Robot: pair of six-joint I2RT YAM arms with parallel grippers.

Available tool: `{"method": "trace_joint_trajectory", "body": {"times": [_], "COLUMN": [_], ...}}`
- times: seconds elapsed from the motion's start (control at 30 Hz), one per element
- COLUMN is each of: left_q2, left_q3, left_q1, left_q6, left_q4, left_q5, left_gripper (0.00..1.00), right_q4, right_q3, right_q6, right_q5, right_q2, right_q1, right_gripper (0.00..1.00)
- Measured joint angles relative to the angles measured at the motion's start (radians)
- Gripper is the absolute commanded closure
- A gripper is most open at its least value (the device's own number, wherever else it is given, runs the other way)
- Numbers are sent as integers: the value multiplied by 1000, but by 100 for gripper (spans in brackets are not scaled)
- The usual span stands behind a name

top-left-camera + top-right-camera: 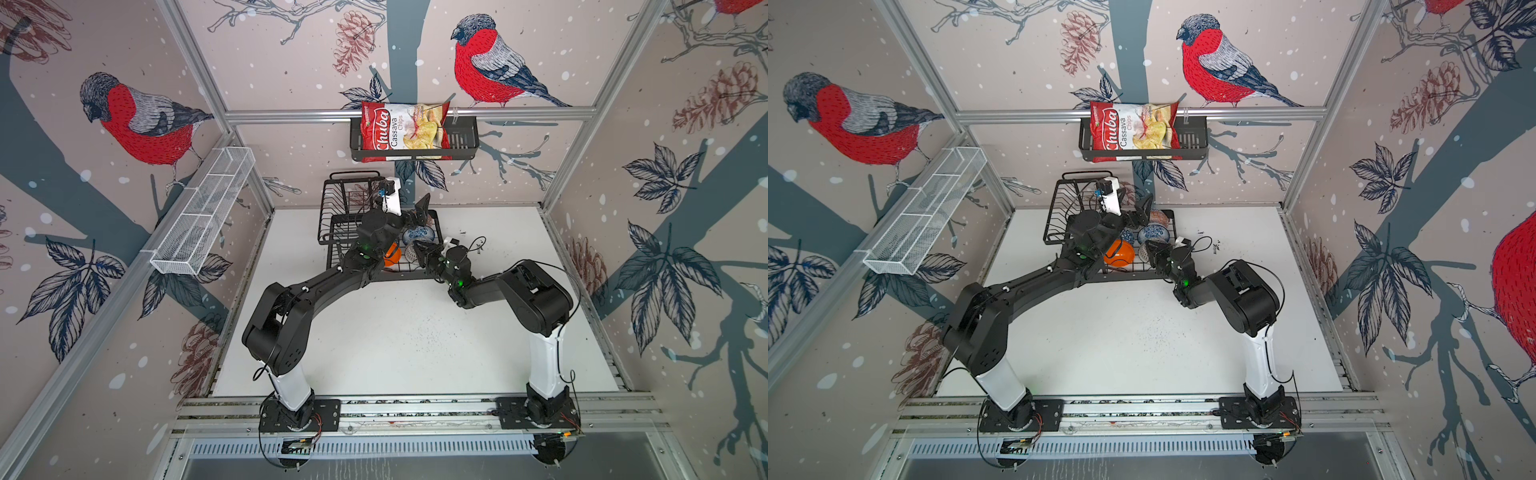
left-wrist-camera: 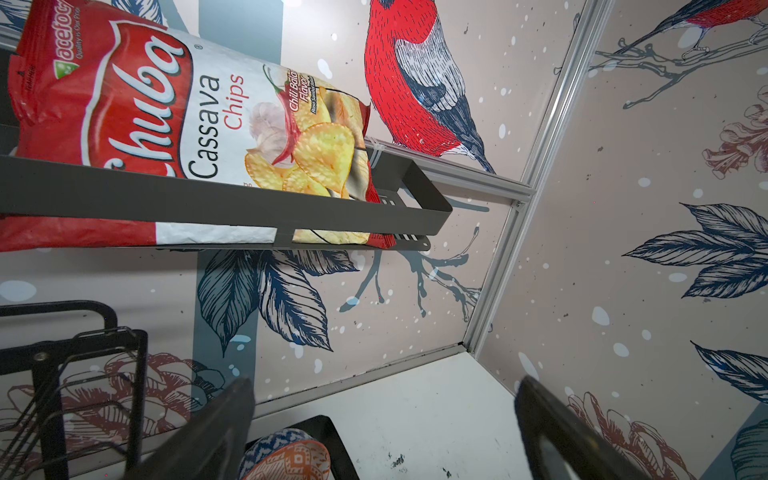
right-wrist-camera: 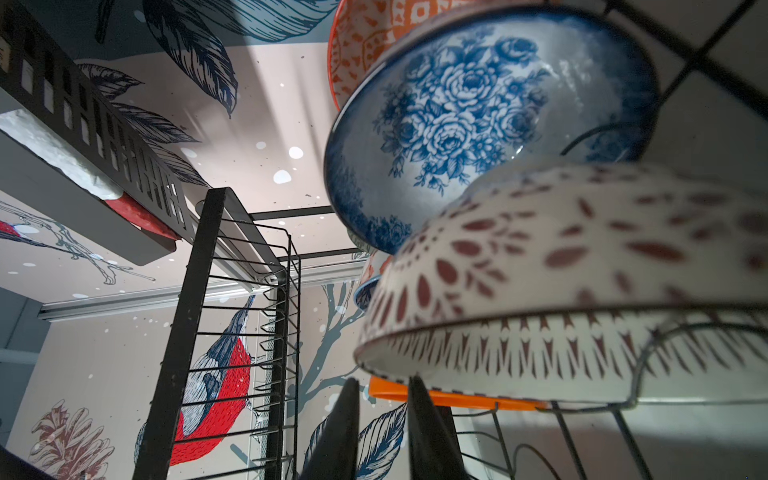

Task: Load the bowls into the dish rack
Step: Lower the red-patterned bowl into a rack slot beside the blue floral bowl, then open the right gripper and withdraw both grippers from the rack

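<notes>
Right gripper (image 3: 384, 380), barely parted and empty, sits at the rim of the white lattice-patterned bowl (image 3: 582, 270); left gripper (image 2: 384, 384) gapes wide, farther off.

You'll find the dish rack (image 1: 338, 203) mid-frame at the table's (image 1: 395, 340) far edge, the bowls (image 1: 1152, 233) in its lower tray (image 1: 399, 275), and the basket (image 1: 461, 139) on the wall above.

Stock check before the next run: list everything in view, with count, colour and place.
dish rack: one, black wire, back of table
plain bowl: one, glossy orange, rack's lower tray
floral bowl: one, blue-white, lower tray
lattice bowl: one, white, lower tray
patterned bowl: one, orange, behind floral bowl
chips bag: one, red-white, in basket
basket: one, black, back wall
mesh shelf: one, white, left wall
table: one, white
left pincer: open, above rack
right pincer: slightly parted, by lattice bowl
</notes>
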Motion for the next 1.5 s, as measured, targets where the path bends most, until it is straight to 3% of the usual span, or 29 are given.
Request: {"method": "trace_joint_trajectory", "body": {"times": [0.33,0.7,0.97,1.07,1.13,1.4,1.5], "left_q2": [0,-2,-53,-97,-140,-434,-563], "left_q3": [0,0,-10,-17,-23,-214,-301], "left_q1": [0,0,0,0,0,48,113], "left_q6": [0,0,-2,-8,-6,60,57], "left_q4": [0,0,-23,-49,-74,-200,-272], "left_q5": [0,0,-2,-12,-30,-187,-325], "left_gripper": [2,2,2,2,2,2,2], "right_q4": [-16,-75,-138,-182,-230,-559,-726], "right_q3": [0,-23,-49,-62,-70,-55,-1], "right_q6": [-6,-33,-99,-154,-203,-492,-640], "right_q5": [-13,-14,30,60,82,126,144], "right_q2": [-7,-62,-174,-249,-309,-580,-662], "right_q1": [-1,-2,1,9,14,-71,-146], "right_gripper": [73,62,40,21,0,0,0]}}
